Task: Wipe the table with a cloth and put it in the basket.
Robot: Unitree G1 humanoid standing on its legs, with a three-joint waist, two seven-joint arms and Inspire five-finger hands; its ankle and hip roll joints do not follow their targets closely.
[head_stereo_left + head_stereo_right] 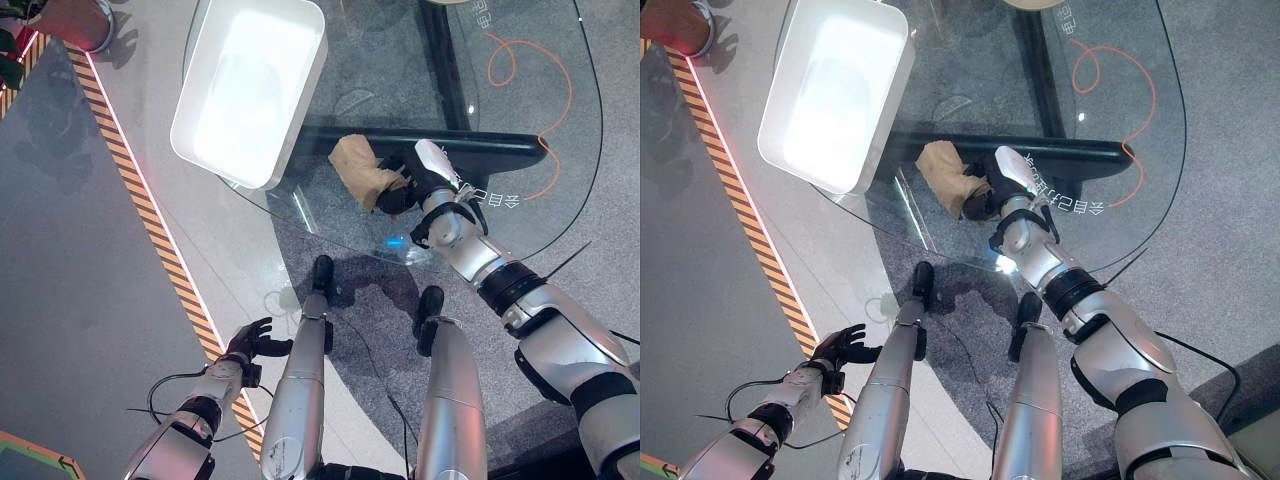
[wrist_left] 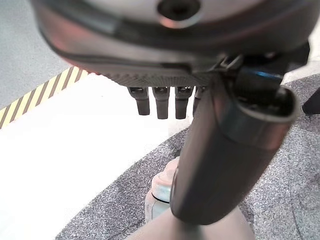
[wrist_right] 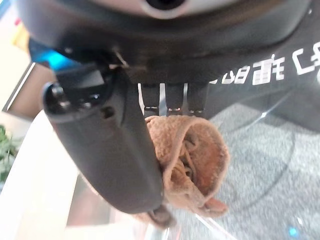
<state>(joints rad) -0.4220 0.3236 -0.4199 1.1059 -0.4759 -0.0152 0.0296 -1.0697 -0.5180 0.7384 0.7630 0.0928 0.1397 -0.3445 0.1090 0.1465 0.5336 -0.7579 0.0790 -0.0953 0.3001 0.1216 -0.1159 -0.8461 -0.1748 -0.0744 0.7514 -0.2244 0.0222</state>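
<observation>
1. While the right robot hand (image 1: 405,185) lifts the brown cloth (image 1: 358,168), its thumb and fingers pinch the bunched fabric, as the right wrist view shows.
2. The cloth lies on the glass tabletop (image 1: 520,100), near its front edge and just beside the white basket (image 1: 300,80), which stands on the tabletop to the robot's left of it.
3. The left robot hand (image 1: 250,343) hangs over the floor at about tabletop height, well apart from the tabletop, fingers loosely spread and holding nothing.
4. The step in hand looks like picking up the cloth.
5. Next, I judge, the cloth must be wiped across the glass to the right, then carried left over the basket rim, and released inside.
</observation>
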